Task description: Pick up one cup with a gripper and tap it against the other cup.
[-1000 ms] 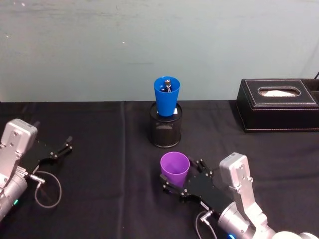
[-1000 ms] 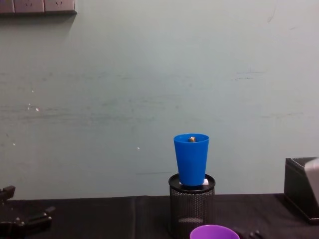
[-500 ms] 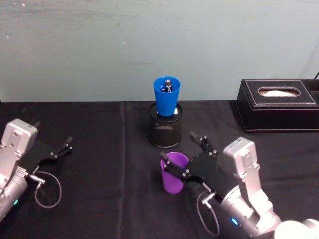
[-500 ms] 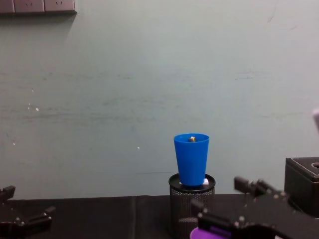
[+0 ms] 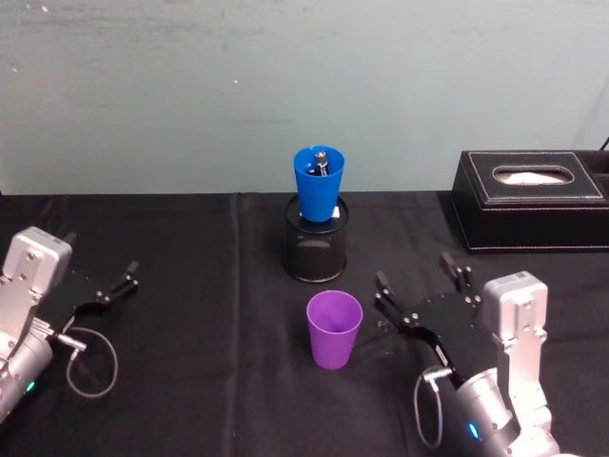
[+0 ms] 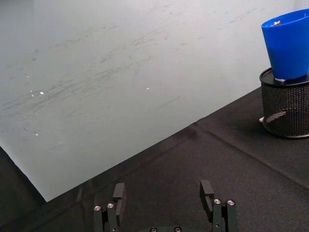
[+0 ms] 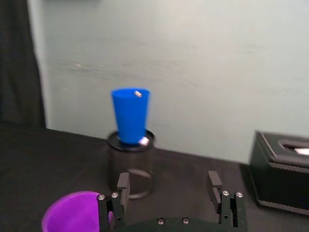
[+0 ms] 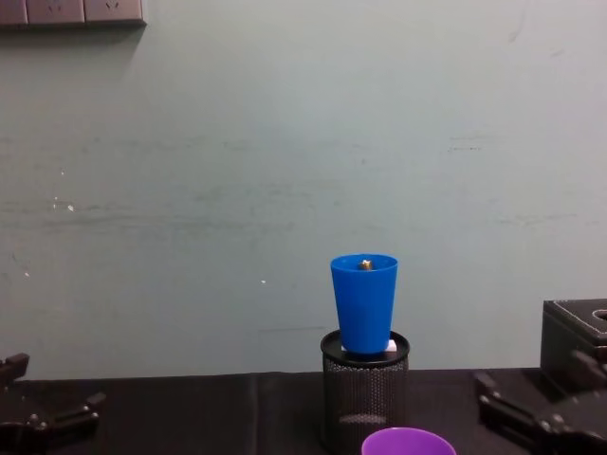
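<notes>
Nearest the table's front edge, the right gripper (image 5: pixel 419 286) hangs with jaws spread, holding nothing. The purple cup (image 5: pixel 334 328) stands upright just to its left, much nearer than the idle, open left gripper (image 5: pixel 122 281). Behind, mid-table, the blue cup (image 5: pixel 319 183) sits on a mesh holder (image 5: pixel 316 252).

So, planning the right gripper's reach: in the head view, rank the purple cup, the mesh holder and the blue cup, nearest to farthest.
From the right gripper:
1. purple cup, just to its left.
2. mesh holder, behind the purple cup.
3. blue cup, standing on the holder.
</notes>
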